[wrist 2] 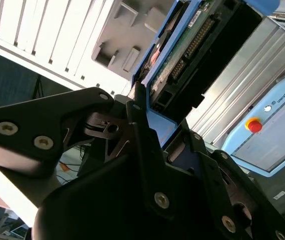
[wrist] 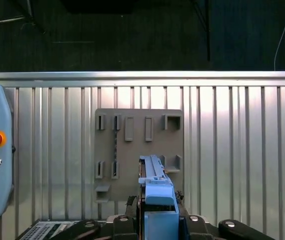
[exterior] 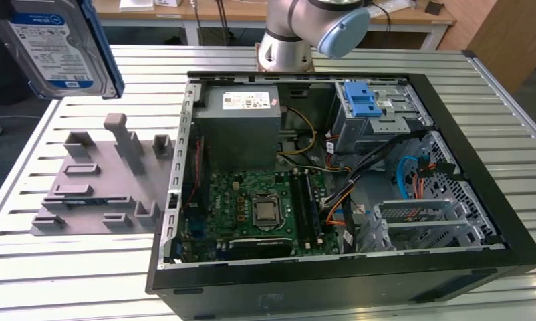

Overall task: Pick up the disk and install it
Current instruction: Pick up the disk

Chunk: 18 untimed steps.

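— Nearest the lens is the disk (exterior: pixel 59 50), hanging on edge with its label toward us, at the exterior view's left.
— Held?
— Yes. In the first wrist view the gripper (wrist: pixel 157 202) is clamped on the end of its blue bracket.
— Where over the table (exterior: pixel 72 281)?
— High above the grey holder (exterior: pixel 99 187), toward the table's edge on that side, well apart from the case (exterior: pixel 508 221).
— Which step, then?
— I judge the pick-up done and the install not yet begun.
— What does the install call for?
— By my reckoning, squaring the bracket to a cage (exterior: pixel 375 110) at the case's near right corner. The fit looks tight, and cables lie close by.
— And the arm (exterior: pixel 304 27)?
— Its base stands at the table's far edge, behind the case. The wrist points the gripper straight down, so the disk hangs vertical.
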{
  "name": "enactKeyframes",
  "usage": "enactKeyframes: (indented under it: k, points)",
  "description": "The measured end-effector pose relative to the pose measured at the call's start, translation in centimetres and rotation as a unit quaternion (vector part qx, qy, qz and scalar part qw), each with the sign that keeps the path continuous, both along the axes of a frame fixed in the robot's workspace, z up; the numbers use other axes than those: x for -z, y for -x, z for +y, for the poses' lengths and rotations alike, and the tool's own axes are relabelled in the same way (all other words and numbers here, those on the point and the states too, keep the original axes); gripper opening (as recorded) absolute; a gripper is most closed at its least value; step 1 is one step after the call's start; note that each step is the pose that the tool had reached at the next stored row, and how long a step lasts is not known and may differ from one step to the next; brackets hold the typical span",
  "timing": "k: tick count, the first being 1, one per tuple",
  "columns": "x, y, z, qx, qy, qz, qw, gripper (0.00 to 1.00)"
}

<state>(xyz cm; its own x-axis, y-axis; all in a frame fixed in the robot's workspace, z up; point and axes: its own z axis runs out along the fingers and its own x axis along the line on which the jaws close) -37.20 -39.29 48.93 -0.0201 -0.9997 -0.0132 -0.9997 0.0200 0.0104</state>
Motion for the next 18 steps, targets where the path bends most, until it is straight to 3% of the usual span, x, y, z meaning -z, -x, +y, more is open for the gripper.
enactKeyframes:
  k: [3,5,18]
  points:
    - [0.04,-0.3,-0.91,0.000,0.0000,-0.0001,1.0000,0.36]
    - [0.06,-0.8,-1.23,0.000,-0.0001,-0.0001,1.0000,0.36]
    - [0.10,-6.7,-1.75,0.000,0.0000,0.0000,1.0000,0.36]
